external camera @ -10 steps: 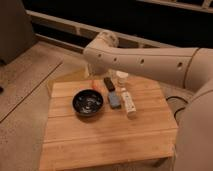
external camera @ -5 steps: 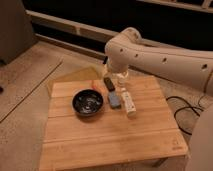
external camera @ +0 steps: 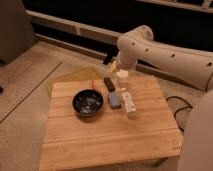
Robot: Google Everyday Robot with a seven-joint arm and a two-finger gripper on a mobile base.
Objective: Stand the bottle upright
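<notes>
The bottle [external camera: 129, 103] is small and whitish-cream. It lies on its side on the wooden table [external camera: 110, 135], right of centre, with its narrow end pointing to the far side. My gripper [external camera: 121, 77] hangs at the end of the white arm [external camera: 150, 47], over the far part of the table, just behind the bottle's far end and above it. It holds nothing that I can see.
A blue-grey flat block [external camera: 114, 99] lies right beside the bottle on its left. A black bar [external camera: 109, 83] and a small orange item [external camera: 95, 84] lie farther back. A black bowl [external camera: 89, 103] stands left of the block. A cable [external camera: 177, 106] runs on the floor to the right.
The arm has swung to the right across the far side of the table, and the gripper now sits behind the bottle. The bottle and the other objects have not moved.
</notes>
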